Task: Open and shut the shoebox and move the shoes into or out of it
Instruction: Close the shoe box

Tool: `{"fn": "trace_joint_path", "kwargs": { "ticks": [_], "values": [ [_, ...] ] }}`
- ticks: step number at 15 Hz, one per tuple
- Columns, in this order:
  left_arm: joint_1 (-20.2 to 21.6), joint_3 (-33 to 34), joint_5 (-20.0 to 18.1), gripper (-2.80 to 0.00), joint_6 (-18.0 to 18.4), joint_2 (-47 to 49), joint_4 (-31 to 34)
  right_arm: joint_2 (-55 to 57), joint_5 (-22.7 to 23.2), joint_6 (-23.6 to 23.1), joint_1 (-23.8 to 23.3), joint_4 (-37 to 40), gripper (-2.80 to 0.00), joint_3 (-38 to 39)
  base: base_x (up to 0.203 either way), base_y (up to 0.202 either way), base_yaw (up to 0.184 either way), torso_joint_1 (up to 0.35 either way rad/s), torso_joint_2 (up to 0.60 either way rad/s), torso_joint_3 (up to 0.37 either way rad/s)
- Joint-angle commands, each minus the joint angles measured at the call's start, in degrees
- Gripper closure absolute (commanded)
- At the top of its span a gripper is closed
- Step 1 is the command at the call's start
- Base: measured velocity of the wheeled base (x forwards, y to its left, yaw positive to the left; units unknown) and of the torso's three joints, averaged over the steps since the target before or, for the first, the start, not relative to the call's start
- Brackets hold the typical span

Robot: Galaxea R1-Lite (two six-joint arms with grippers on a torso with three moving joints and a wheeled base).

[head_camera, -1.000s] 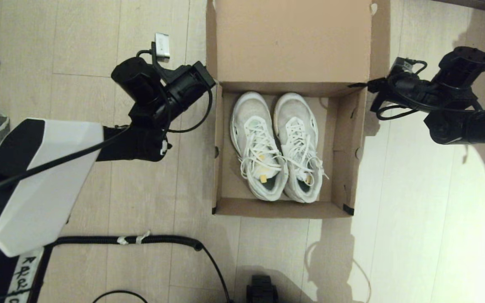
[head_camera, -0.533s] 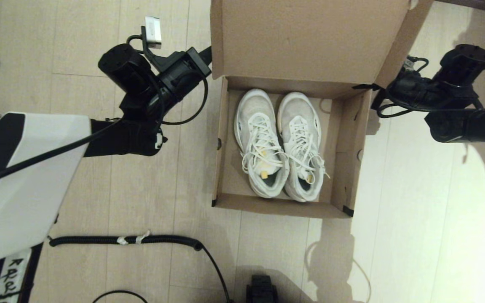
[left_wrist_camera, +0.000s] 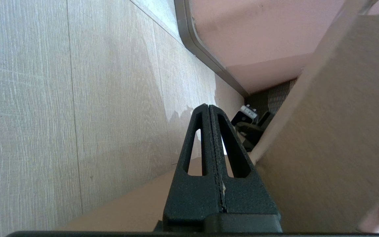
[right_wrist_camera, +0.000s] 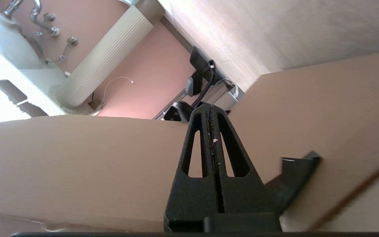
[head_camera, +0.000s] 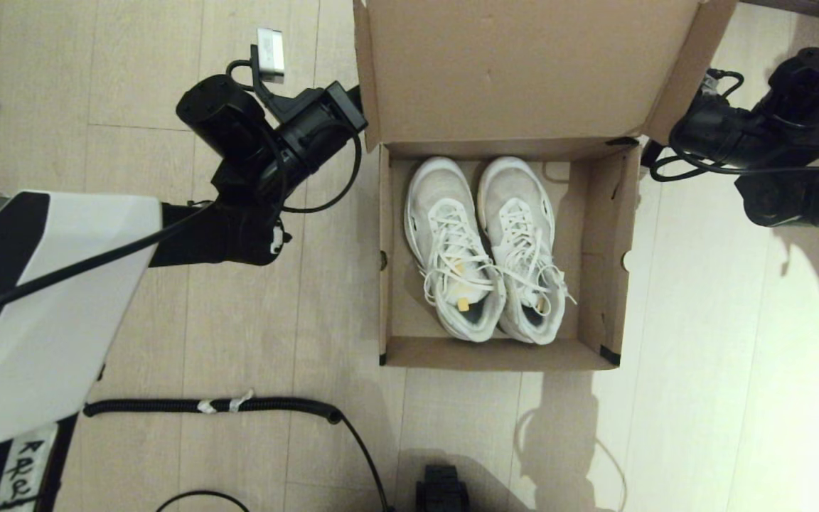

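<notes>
Both arms reached toward the raised lid's side edges: the left hand (left_wrist_camera: 209, 110) and right hand (right_wrist_camera: 209, 108) were clenched, holding nothing. The shoebox (head_camera: 612, 284) stood open on the floor (head_camera: 239, 320), the shoes (head_camera: 488, 249) inside.

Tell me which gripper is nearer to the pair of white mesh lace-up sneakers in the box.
Left, though only slightly. The left gripper is shut beside the lid's left edge of the brown cardboard shoebox; the right gripper is shut at the lid's right corner. The sneakers lie between them.
</notes>
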Motion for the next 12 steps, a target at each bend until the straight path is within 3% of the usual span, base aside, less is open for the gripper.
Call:
{"fn": "trace_joint_path", "kwargs": {
  "ticks": [1,12],
  "values": [
    [-0.18,-0.01,-0.25,0.00,-0.21,0.13,-0.29,-1.71,0.47,0.52,0.18,-0.32,0.00,-0.01,0.000,0.000,0.000,0.000,0.00,0.000],
    [-0.44,-0.10,-3.07,0.00,-0.39,-0.63,0.08,-2.81,2.55,0.06,0.23,-0.60,0.00,0.08,0.000,0.000,0.000,0.000,0.00,0.000]
  ]
}}
